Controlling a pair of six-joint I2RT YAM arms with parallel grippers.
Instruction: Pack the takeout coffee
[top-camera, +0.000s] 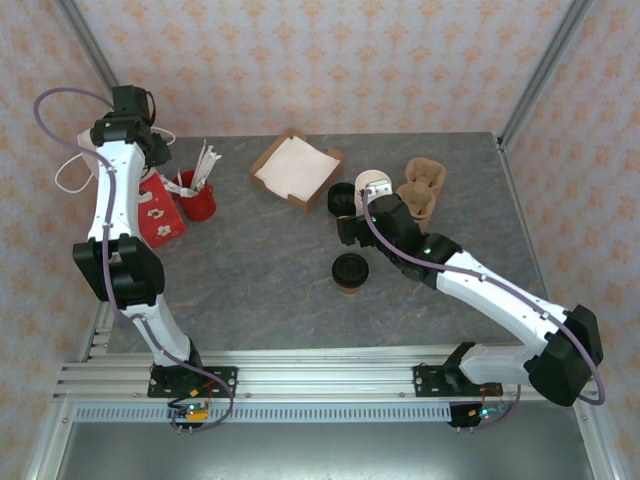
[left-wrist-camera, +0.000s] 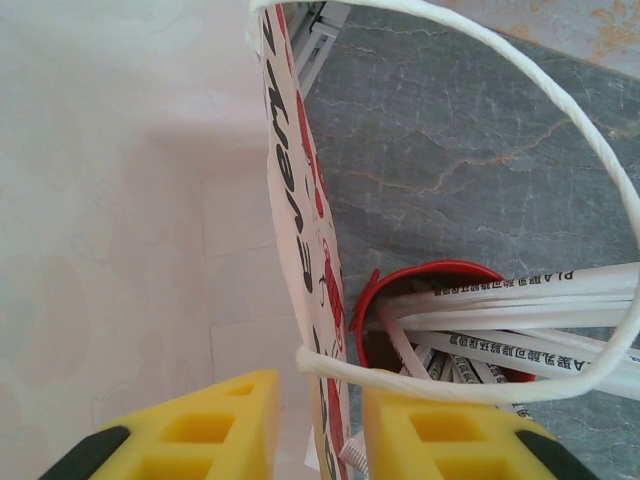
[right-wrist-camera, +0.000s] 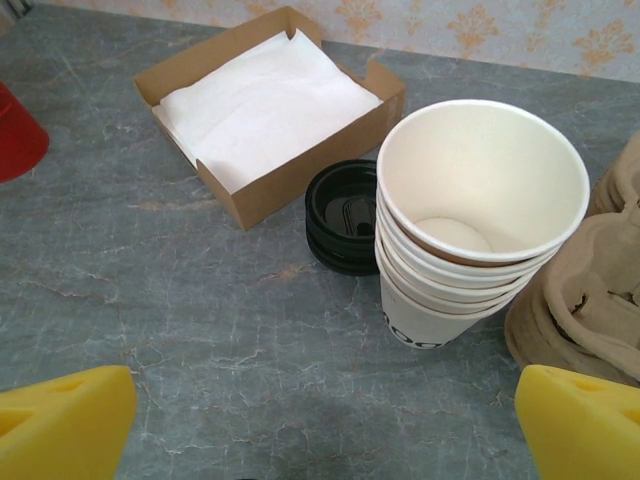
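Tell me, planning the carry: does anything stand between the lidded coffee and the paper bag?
Nothing visible: bare table lies between the takeout coffee and the paper bag. The red cup of straws stands beside the bag, just off that line.

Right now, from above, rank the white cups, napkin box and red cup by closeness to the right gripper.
1. White cups, just ahead of the right gripper.
2. Napkin box, to the left.
3. Red cup, far left.
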